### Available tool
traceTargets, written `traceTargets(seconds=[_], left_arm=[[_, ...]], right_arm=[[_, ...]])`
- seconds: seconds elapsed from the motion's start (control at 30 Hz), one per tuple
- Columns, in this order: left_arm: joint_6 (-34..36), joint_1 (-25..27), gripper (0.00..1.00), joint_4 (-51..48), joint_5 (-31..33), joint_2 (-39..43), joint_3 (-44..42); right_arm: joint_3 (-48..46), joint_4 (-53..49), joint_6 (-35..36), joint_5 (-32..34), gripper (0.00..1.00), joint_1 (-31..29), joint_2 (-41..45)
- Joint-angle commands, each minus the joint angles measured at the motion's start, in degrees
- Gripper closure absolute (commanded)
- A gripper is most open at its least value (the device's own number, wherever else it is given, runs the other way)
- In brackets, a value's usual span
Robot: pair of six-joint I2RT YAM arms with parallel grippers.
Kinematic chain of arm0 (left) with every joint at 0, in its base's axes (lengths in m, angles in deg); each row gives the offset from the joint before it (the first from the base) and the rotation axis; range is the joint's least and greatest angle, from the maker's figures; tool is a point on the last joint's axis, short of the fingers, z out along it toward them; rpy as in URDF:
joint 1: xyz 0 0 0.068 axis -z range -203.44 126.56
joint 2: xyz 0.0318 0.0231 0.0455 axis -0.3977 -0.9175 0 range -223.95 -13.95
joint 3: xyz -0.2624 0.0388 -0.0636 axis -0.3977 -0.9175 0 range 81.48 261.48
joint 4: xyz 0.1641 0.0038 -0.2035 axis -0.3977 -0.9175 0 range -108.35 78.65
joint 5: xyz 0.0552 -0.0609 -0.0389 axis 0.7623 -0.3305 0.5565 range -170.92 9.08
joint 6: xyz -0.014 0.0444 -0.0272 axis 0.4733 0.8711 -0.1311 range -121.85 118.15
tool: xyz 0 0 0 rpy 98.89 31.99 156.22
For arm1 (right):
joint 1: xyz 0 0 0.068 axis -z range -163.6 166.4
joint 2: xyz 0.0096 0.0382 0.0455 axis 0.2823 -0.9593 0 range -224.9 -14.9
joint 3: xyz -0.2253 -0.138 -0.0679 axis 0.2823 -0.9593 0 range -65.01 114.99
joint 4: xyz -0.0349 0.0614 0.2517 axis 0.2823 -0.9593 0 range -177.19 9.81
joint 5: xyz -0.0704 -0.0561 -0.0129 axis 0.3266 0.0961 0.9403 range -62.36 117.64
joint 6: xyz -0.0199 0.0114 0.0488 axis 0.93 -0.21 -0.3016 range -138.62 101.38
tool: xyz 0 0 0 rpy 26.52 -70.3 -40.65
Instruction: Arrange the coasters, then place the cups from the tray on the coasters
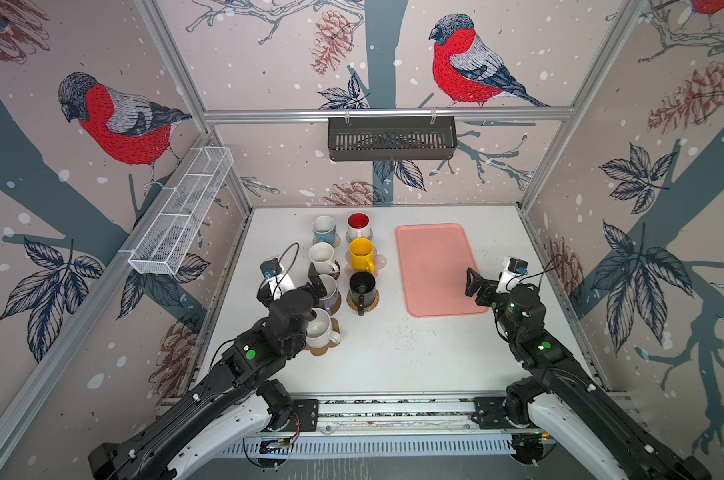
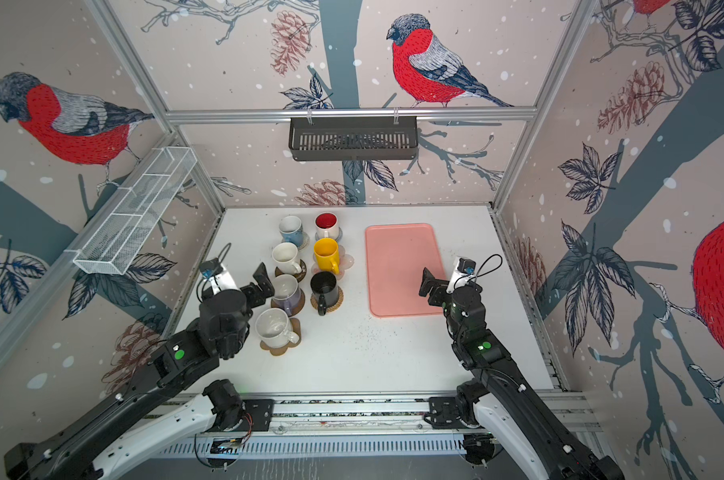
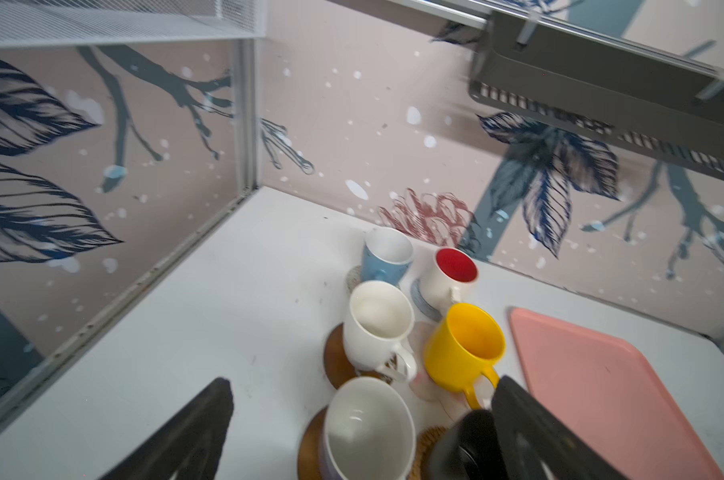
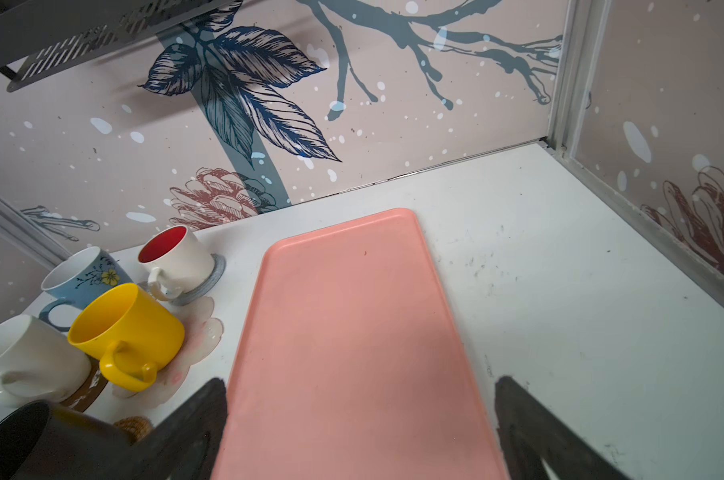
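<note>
Top views: all seven cups [image 1: 362,253] stand on coasters [image 1: 368,306], in two columns left of the tray [image 1: 431,266]. The left gripper [image 2: 260,282] hangs beside the lavender cup [image 2: 286,291], and the right gripper [image 1: 473,284] hangs over the tray's near right part.

Left wrist view: its fingers [image 3: 186,436] are spread wide above the lavender cup.

Right wrist view: its fingers [image 4: 194,428] are wide apart above the tray.

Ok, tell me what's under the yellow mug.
A translucent pink flower coaster lies under the yellow mug, petals showing beside its base. Its middle is hidden by the mug.
</note>
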State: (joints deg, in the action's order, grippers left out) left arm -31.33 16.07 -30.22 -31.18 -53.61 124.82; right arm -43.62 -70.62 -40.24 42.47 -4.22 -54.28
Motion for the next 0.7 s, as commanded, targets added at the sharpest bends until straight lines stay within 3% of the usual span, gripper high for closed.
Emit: traceTargets(seconds=[0.0,0.1,0.2,0.33,0.43,0.67], left_arm=[[5.27,-10.64,0.03,0.35,-9.64,-2.94,1.08],[6.87,-22.19,0.03,6.18,-20.69,-6.60,-1.04],[6.56,-29.78,0.03,12.37,-25.56,-9.54,-3.87],[13.02,-31.24,0.03,27.80,-24.33,-11.63,-11.62],[15.40,-31.68,0.03,34.82,-19.60,-15.11,-15.16],[13.67,-37.52,0.03,39.47,-18.77,-30.44,-12.77]], right_arm=[[-0.15,6.41,1.52,4.39,0.00,1.38,-1.46],[-0.12,6.80,0.48,7.85,0.01,3.45,-3.09],[-2.69,10.97,0.36,9.74,0.00,6.11,-3.52],[-8.58,20.21,0.35,9.22,0.01,10.11,-3.06],[-12.64,28.11,1.50,9.98,0.01,11.50,-3.79],[-14.22,37.31,4.70,13.93,0.01,12.65,-12.76]])
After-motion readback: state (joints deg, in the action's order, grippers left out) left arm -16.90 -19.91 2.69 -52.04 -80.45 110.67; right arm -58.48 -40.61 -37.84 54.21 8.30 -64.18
